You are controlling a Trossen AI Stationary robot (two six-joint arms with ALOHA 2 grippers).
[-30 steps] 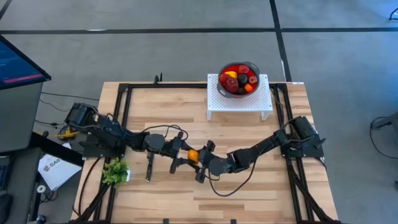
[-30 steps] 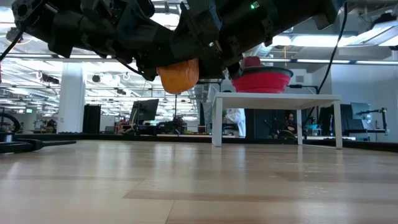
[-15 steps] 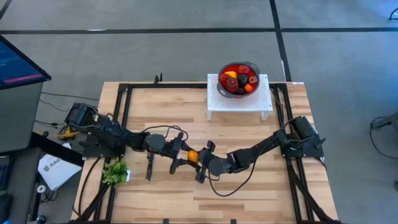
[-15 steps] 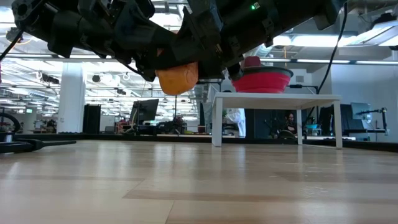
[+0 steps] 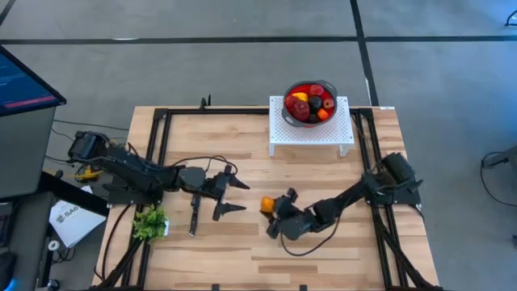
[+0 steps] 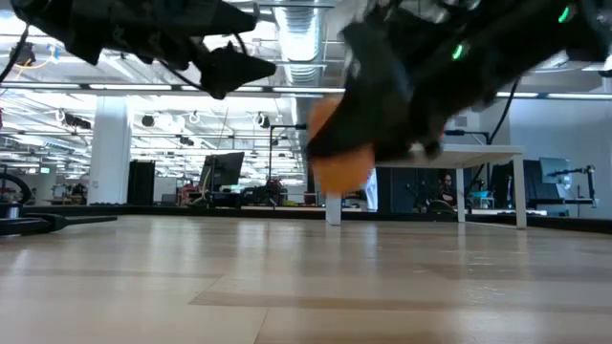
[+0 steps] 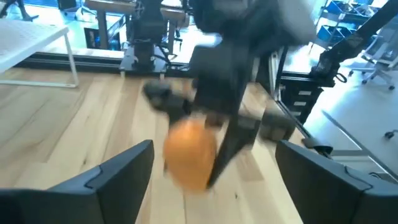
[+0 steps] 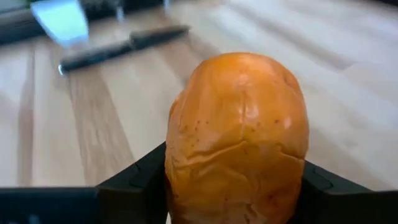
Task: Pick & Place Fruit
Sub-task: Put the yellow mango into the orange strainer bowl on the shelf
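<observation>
Above mid-table, the right gripper (image 5: 271, 208) pinches the orange fruit (image 5: 266, 204) clear of the wood; the left gripper (image 5: 230, 196) hangs spread beside — next, carry to the bowl (image 5: 310, 102) with 1 lift.

Left gripper (image 5: 232, 196) fingers spread; right gripper (image 5: 271, 212) fingers clamped.

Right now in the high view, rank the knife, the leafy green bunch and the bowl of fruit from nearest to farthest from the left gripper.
From the left gripper:
1. Black-handled knife, just beside it on the left arm's side.
2. Leafy green bunch, near the table's left edge.
3. Red bowl, on the white stand at the back.
</observation>
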